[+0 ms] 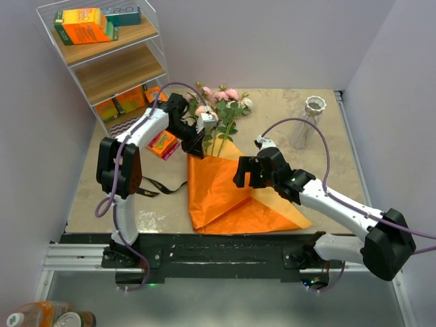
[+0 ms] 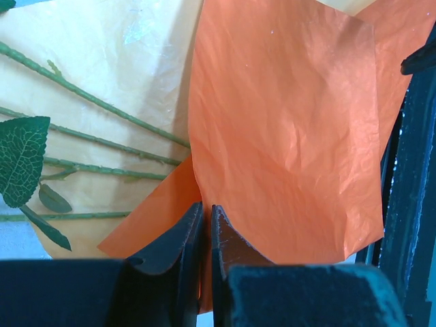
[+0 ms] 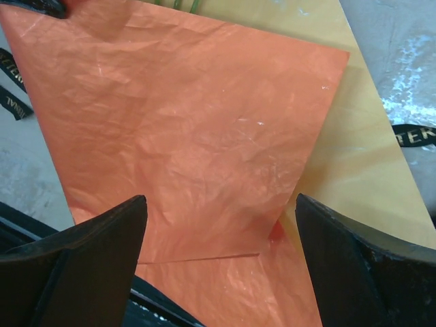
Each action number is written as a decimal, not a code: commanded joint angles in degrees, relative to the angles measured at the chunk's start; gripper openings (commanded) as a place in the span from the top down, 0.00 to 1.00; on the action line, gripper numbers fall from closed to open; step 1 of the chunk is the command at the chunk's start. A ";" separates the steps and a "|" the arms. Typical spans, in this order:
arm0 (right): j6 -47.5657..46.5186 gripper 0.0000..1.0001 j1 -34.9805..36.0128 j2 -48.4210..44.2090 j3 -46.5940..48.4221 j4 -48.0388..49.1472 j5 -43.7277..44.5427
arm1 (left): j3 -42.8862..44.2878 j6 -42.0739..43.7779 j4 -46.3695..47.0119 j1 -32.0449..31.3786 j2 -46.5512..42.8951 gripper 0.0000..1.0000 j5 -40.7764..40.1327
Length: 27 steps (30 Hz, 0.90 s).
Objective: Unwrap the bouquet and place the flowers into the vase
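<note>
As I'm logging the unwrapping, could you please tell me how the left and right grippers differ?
The left gripper is nearly closed with the orange paper between its fingers; the right gripper is wide open, holding nothing. The left sits beside the flower stems; the right at the paper's other side. Both face the paper.

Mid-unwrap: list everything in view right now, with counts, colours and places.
orange paper: one, orange, spread at table centre
flowers: one bunch, pink and cream, stems on paper's far end
vase: one, clear with white rim, far right, upright
ribbon: one, black, loose left of paper
shelf: one, white wire and wood, far left
boxes: several, mostly orange, on shelf
packet: one, orange, by shelf foot
bottles: two, near-left corner, off table
left tool: black, nearly closed on paper edge
right tool: black, open over paper
</note>
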 commanded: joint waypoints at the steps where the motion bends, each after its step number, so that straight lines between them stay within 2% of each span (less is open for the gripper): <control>1: 1.64 0.10 -1.84 1.05 -3.52 8.70 -5.32 | -0.28 -0.44 1.67 0.53 -3.07 0.86 -0.15; 11: 2.78 0.15 -3.25 5.09 -6.25 12.92 -5.41 | -0.02 -1.14 2.29 0.53 -3.42 0.85 -1.20; 16: 5.15 0.16 -3.60 8.69 -8.18 20.39 -9.27 | 0.16 -1.50 2.46 0.53 -3.33 0.85 -1.29; 20: 4.81 0.17 -3.77 9.58 -8.45 19.78 -7.88 | 0.07 -1.41 2.37 0.53 -3.59 0.86 -1.29; 27: 2.61 0.16 -3.69 4.75 -7.66 14.59 -3.57 | -0.81 -1.23 2.72 0.53 -3.68 0.86 -1.91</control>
